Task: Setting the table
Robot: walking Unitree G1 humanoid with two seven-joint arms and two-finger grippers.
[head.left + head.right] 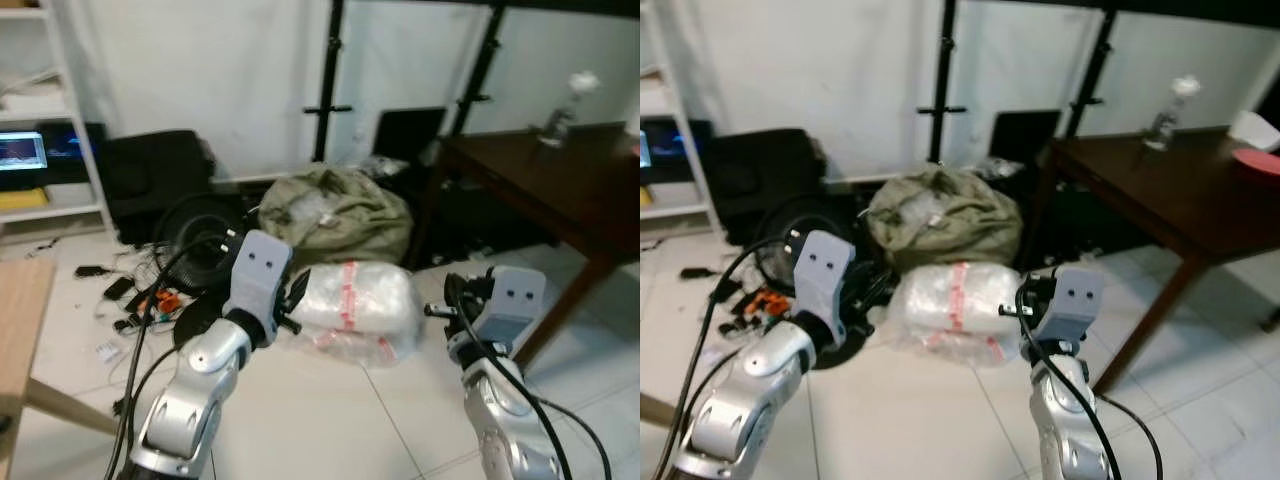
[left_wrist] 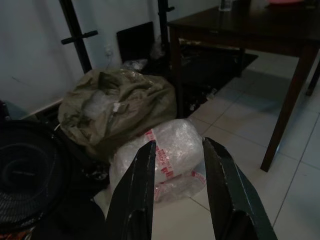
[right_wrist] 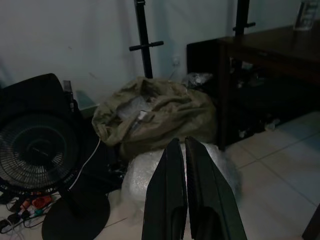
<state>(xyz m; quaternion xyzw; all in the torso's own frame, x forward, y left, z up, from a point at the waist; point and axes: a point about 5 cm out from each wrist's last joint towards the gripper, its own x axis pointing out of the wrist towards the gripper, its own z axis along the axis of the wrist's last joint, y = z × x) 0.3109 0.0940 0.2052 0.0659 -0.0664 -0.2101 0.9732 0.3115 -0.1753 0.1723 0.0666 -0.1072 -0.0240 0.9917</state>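
Note:
The dark wooden table (image 1: 560,185) stands at the right, against the white wall. On it are a clear bottle (image 1: 1165,115), a red plate (image 1: 1258,161) and a white object (image 1: 1252,128) at the far right edge. Both silver arms are raised in front of me over the tiled floor, well short of the table. My left gripper (image 2: 180,145) is open and holds nothing. My right gripper (image 3: 182,141) is shut, its two black fingers pressed together with nothing between them.
A bubble-wrapped bundle (image 1: 355,305) lies on the floor straight ahead, with an olive bag (image 1: 335,215) behind it. A black fan (image 3: 37,150) and loose cables (image 1: 130,295) lie to the left. A white shelf (image 1: 40,150) and a light wooden tabletop (image 1: 20,300) are at far left.

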